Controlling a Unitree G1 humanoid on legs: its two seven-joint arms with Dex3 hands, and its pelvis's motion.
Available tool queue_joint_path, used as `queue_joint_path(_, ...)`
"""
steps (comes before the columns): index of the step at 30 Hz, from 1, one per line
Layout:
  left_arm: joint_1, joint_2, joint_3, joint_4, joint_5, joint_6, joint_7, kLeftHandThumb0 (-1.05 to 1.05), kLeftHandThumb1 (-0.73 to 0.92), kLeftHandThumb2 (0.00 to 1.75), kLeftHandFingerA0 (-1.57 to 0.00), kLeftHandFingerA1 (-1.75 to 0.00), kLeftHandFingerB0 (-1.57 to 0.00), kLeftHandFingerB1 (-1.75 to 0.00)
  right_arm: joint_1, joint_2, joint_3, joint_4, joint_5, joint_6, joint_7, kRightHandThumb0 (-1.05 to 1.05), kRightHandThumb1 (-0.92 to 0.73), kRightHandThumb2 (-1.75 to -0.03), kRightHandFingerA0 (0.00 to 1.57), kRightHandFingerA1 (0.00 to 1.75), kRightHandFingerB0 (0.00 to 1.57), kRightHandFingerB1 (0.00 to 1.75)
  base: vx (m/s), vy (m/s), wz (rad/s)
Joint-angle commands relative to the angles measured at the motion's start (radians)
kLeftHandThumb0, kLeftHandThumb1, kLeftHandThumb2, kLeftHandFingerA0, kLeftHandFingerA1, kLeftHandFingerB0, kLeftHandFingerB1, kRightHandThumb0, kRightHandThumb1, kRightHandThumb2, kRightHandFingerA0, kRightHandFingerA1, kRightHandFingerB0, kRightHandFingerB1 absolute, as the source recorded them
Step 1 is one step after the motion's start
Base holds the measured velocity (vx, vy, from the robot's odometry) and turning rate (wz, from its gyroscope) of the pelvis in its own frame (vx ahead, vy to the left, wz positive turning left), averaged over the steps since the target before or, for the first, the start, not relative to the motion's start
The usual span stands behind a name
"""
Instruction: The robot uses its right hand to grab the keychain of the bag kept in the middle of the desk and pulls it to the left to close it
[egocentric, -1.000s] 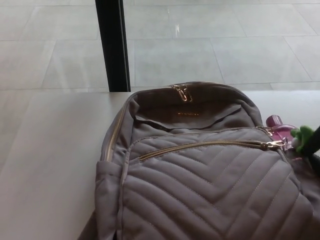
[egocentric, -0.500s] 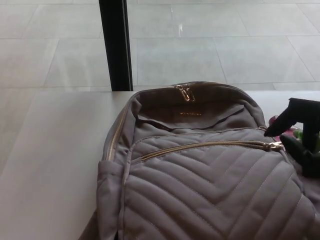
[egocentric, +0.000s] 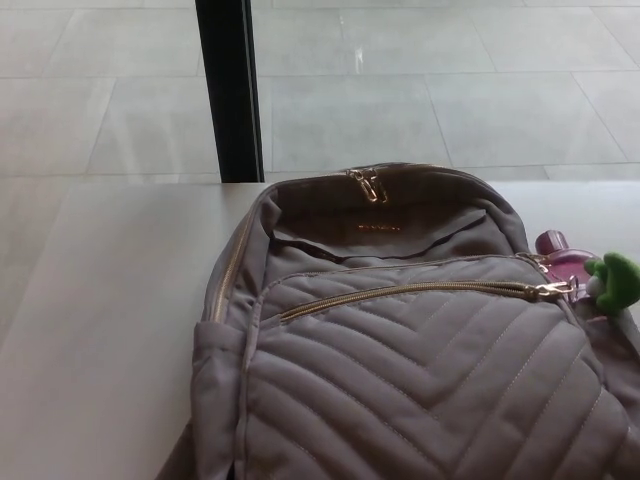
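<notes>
Head view: quilted chevron fabric bag (egocentric: 420, 380) w/ gold zip (egocentric: 410, 292).

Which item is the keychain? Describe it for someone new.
Find the grey quilted backpack on the white desk. Follow its gold front zipper to the right end. The keychain sits there, green, beside a pink piece; nothing else nearby is brightly coloured.

Desk (egocentric: 100, 320) free (left) — bag (egocentric: 420, 370) blocks.
</notes>
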Motion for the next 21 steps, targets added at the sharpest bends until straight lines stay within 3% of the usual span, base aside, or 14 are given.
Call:
queue_joint_path(1, 0.003, 0.026, -0.001, 0.003, -0.007, -0.002, 0.001, -1.05, 0.76, 0.77, -0.95, -1.13, -0.95, -1.04, -0.029, -0.048, -0.050, 0.040, 0.030, 0.110, 0.046, -0.64, -0.56, -0.92, 1.07, 1.22, 0.33, 0.48, 0.00, 0.000, 0.00)
queue_joint_path(2, 0.003, 0.026, -0.002, 0.001, -0.007, -0.001, 0.002, -1.05, 0.76, 0.78, -0.95, -1.12, -0.95, -1.05, -0.030, -0.048, -0.043, 0.062, 0.029, 0.098, 0.042, -0.59, -0.63, -0.61, 1.01, 1.43, 0.46, 0.38, 0.00, 0.000, 0.00)
queue_joint_path(8, -0.002, 0.028, -0.005, 0.007, -0.005, -0.008, 0.002, -1.05, 0.76, 0.77, -0.94, -1.13, -0.95, -1.05, 0.005, -0.087, 0.045, 0.168, -0.039, 0.084, 0.062, -0.58, -0.65, -0.63, 0.97, 1.45, 0.46, 0.38, 0.00, 0.000, 0.00)
queue_joint_path(9, -0.001, 0.029, -0.005, 0.007, -0.005, -0.008, 0.000, -1.05, 0.76, 0.77, -0.94, -1.14, -0.94, -1.05, 0.006, -0.084, 0.069, 0.188, -0.046, 0.094, 0.065, -0.62, -0.54, -0.93, 1.06, 1.24, 0.40, 0.52, 0.00, 0.000, 0.00)
queue_joint_path(10, 0.000, 0.028, -0.005, 0.005, -0.006, -0.010, -0.002, -1.05, 0.76, 0.77, -0.94, -1.14, -0.94, -1.05, 0.005, -0.077, 0.087, 0.205, -0.048, 0.105, 0.065, -0.62, -0.54, -0.93, 1.06, 1.24, 0.40, 0.52, 0.00, 0.000, 0.00)
queue_joint_path(11, 0.001, 0.028, -0.005, 0.002, -0.007, -0.006, -0.003, -1.05, 0.77, 0.78, -0.94, -1.14, -0.94, -1.05, 0.002, -0.074, 0.102, 0.219, -0.049, 0.113, 0.066, -0.64, -0.64, -0.64, 0.96, 1.43, 0.47, 0.39, 0.00, 0.000, 0.00)
queue_joint_path(12, -0.001, 0.026, -0.006, 0.003, -0.006, -0.006, 0.003, -1.05, 0.77, 0.79, -0.94, -1.14, -0.95, -1.06, -0.005, -0.065, 0.121, 0.242, -0.052, 0.113, 0.060, -0.69, -0.59, -0.93, 1.08, 1.30, 0.44, 0.52, 0.00, 0.000, 0.00)
queue_joint_path(13, -0.002, 0.024, -0.005, 0.003, -0.007, -0.009, 0.002, -1.05, 0.77, 0.79, -0.94, -1.14, -0.95, -1.05, -0.010, -0.058, 0.139, 0.261, -0.057, 0.110, 0.051, -0.69, -0.59, -0.94, 1.11, 1.31, 0.44, 0.53, 0.00, 0.000, 0.00)
queue_joint_path(14, -0.003, 0.023, -0.005, 0.003, -0.007, -0.009, 0.002, -1.05, 0.77, 0.79, -0.94, -1.14, -0.95, -1.05, -0.011, -0.061, 0.141, 0.263, -0.056, 0.111, 0.048, -0.58, -0.65, -0.61, 0.97, 1.36, 0.51, 0.40, 0.00, 0.000, 0.00)
queue_joint_path(15, -0.004, 0.024, -0.005, 0.003, -0.007, -0.010, 0.003, -1.05, 0.77, 0.80, -0.97, -1.13, -0.97, -1.04, -0.019, -0.058, 0.153, 0.275, -0.061, 0.111, 0.042, -0.62, -0.66, -0.63, 0.98, 1.47, 0.50, 0.41, 0.00, 0.000, 0.00)
queue_joint_path(16, -0.006, 0.022, -0.004, 0.001, -0.007, -0.008, 0.009, -1.05, 0.77, 0.80, -0.99, -1.13, -1.02, -1.03, -0.038, -0.052, 0.177, 0.303, -0.073, 0.110, 0.034, -0.66, -0.58, -0.96, 1.15, 1.36, 0.47, 0.56, 0.00, 0.000, 0.00)
queue_joint_path(19, -0.006, 0.021, -0.004, 0.001, -0.008, -0.007, 0.008, -1.05, 0.76, 0.80, -0.98, -1.13, -0.99, -1.04, -0.050, -0.049, 0.191, 0.322, -0.071, 0.109, 0.028, -0.59, -0.54, -0.95, 1.17, 1.36, 0.47, 0.58, 0.00, 0.000, 0.00)
queue_joint_path(20, 0.000, 0.019, -0.005, -0.009, -0.008, -0.007, 0.008, -1.05, 0.77, 0.80, -0.97, -1.13, -0.97, -1.05, -0.068, -0.045, 0.210, 0.339, -0.082, 0.116, 0.026, -0.65, -0.66, -0.66, 0.96, 1.57, 0.50, 0.42, 0.00, 0.000, 0.00)
queue_joint_path(21, 0.000, 0.019, -0.004, -0.009, -0.009, -0.007, 0.008, -1.05, 0.77, 0.80, -0.97, -1.13, -0.97, -1.05, -0.071, -0.046, 0.212, 0.341, -0.082, 0.116, 0.026, -0.65, -0.66, -0.66, 0.96, 1.57, 0.50, 0.42, 0.00, 0.000, 0.00)
